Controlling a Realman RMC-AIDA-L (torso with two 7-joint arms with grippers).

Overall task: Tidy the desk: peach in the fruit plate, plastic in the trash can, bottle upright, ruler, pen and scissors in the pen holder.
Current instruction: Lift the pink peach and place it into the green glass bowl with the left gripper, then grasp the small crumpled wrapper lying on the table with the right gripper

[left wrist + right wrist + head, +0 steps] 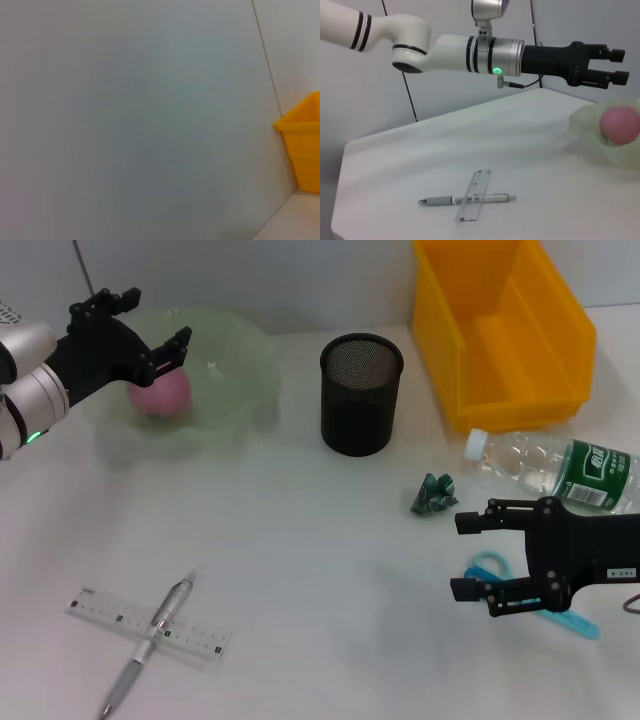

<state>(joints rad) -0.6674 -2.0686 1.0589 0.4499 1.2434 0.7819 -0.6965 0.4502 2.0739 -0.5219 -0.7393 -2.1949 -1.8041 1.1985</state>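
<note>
A pink peach [160, 393] lies in the pale green fruit plate [235, 355]. My left gripper [150, 320] is open and empty just above it; it also shows in the right wrist view [620, 66] beside the peach [620, 125]. My right gripper [462, 556] is open and hovers over the blue scissors [573, 624], partly hiding them. A clear bottle [560, 468] lies on its side. Crumpled green plastic [433, 494] lies next to it. A pen [152, 630] lies across a clear ruler [105, 610] at the front left. The black mesh pen holder [361, 393] stands in the middle.
A yellow bin [500, 330] stands at the back right and also shows in the left wrist view [305, 150], which otherwise faces a wall. The ruler [474, 195] and pen [470, 199] show in the right wrist view.
</note>
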